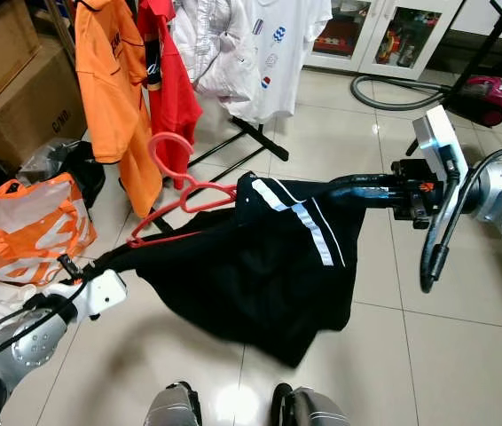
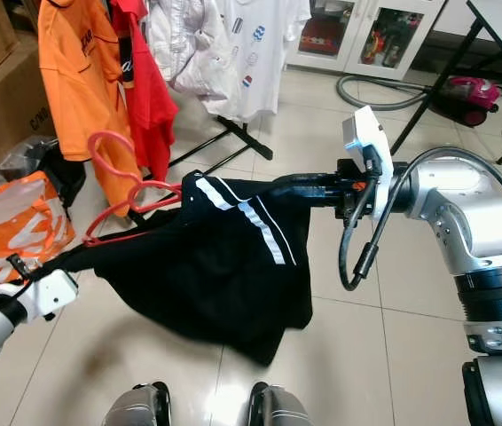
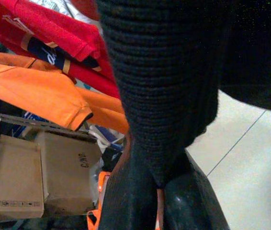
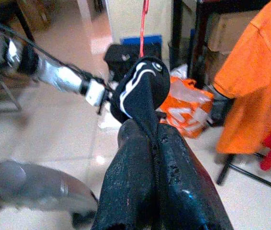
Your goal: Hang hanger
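While both tools grip it, a black garment with white stripes (image 1: 260,266) hangs spread above the floor.
Left tool (image 1: 113,257) and right tool (image 1: 335,188) each pinch fabric; a red plastic hanger (image 1: 180,191) sits inside.

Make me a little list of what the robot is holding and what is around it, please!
held thing: black garment with white stripes, on a red hanger
left gripper: shut on the garment's left end
right gripper: shut on the garment's right end
garment position: stretched between both grippers, sagging above the tile floor
ahead: clothes rack with an orange shirt, red shirt and white shirts
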You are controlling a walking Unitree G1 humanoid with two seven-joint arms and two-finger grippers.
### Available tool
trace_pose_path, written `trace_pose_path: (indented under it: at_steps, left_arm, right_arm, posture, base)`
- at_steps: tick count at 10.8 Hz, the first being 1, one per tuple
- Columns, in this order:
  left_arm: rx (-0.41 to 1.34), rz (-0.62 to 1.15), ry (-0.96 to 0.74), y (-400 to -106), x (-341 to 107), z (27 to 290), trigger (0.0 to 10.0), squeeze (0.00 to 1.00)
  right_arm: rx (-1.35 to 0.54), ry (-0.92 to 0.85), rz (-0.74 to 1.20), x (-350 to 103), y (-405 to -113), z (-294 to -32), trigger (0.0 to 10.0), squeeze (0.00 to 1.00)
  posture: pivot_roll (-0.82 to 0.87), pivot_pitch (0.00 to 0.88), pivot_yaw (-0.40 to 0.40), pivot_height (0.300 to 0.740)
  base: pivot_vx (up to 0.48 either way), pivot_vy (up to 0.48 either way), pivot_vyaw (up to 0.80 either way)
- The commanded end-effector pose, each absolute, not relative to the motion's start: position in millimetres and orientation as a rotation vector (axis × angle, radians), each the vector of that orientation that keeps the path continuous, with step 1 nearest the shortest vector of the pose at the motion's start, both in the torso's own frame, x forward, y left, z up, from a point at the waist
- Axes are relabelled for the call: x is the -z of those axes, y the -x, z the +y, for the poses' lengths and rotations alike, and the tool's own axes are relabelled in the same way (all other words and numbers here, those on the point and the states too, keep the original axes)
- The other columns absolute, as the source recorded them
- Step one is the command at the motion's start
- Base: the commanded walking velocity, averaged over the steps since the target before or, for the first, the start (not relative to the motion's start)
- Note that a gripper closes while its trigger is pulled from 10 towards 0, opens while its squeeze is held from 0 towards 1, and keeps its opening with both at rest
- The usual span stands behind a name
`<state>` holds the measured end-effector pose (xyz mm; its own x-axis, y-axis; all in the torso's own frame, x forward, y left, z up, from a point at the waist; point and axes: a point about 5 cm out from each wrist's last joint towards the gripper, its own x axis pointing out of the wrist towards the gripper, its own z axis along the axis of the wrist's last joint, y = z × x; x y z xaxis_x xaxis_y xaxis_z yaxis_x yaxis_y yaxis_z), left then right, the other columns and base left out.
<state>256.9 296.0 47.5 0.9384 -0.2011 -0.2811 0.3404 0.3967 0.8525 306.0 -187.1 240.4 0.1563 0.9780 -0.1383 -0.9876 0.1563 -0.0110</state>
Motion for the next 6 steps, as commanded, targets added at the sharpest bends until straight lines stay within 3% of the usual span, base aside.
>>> trace_pose_path:
  at_steps: [1,4,6]
  left_arm:
    - [0.269,0.383,-1.175,-229,-31,334,0.0,0.0]
    - [0.25,0.284,-1.181,-243,-46,330,0.0,0.0]
    - [0.237,0.062,-1.153,-267,-81,319,0.0,0.0]
  right_arm:
    - [-1.338,0.091,-0.039,-274,-304,-212,0.0,0.0]
    - [-1.339,0.256,0.095,-246,-303,-214,0.0,0.0]
    - [-1.316,0.289,0.147,-228,-304,-208,0.0,0.0]
  posture:
    - [-0.01,0.172,-0.037,0.74]
    - [-0.02,0.17,-0.04,0.74]
    - [-0.01,0.177,-0.046,0.74]
  base:
    - [0.0,0.0,0.0]
    - [0.0,0.0,0.0]
    - [0.0,0.0,0.0]
